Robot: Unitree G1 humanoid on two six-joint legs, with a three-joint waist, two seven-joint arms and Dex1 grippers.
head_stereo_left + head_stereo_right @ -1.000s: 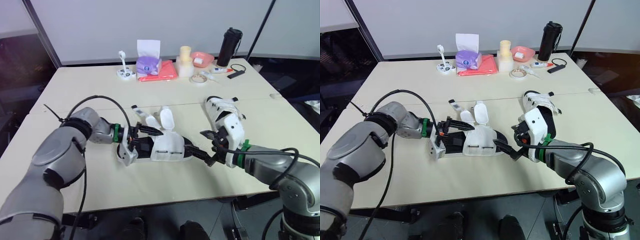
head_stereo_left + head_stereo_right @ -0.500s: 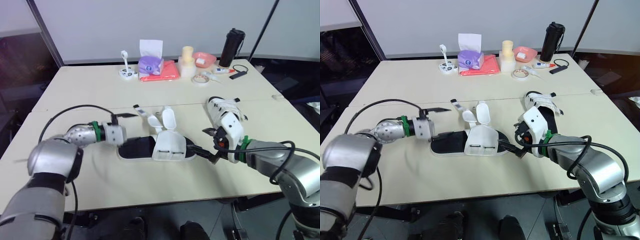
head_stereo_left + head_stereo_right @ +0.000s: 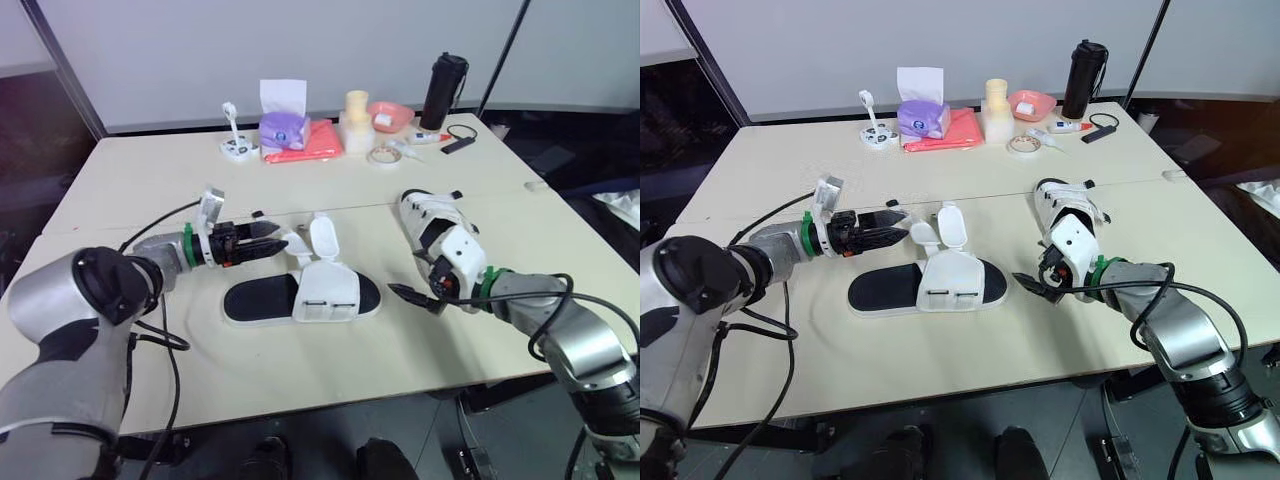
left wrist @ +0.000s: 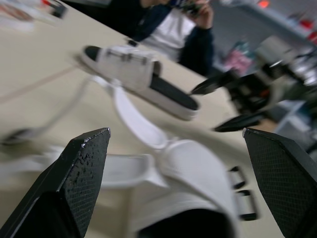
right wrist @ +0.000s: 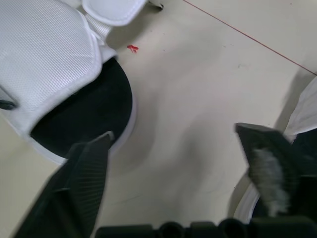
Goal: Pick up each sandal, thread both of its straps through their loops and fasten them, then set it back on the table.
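Observation:
A sandal point(image 3: 300, 298) with a black sole and white upper lies flat mid-table, its two white straps point(image 3: 321, 236) loose and turned up behind it. My left gripper point(image 3: 270, 240) is open, its tips just left of those straps, holding nothing. The left wrist view has the upper point(image 4: 198, 173) and one loose strap point(image 4: 133, 116) close ahead. My right gripper point(image 3: 408, 284) is open, a short way right of the sandal's toe point(image 5: 74, 104) and apart from it. A second sandal point(image 3: 432, 215) lies on the table behind the right gripper.
Along the table's far edge stand a purple tissue box point(image 3: 282, 127), an orange cloth point(image 3: 318, 140), a cream cup stack point(image 3: 355, 118), a pink bowl point(image 3: 390, 113), a tape roll point(image 3: 380, 155) and a black bottle point(image 3: 439, 90). A person point(image 4: 168, 29) sits beyond the table.
My left gripper has left the sandal's heel end and moved back beside the loose straps. My right gripper has drawn away from the toe. The sandal now lies flat. The camera shifted too.

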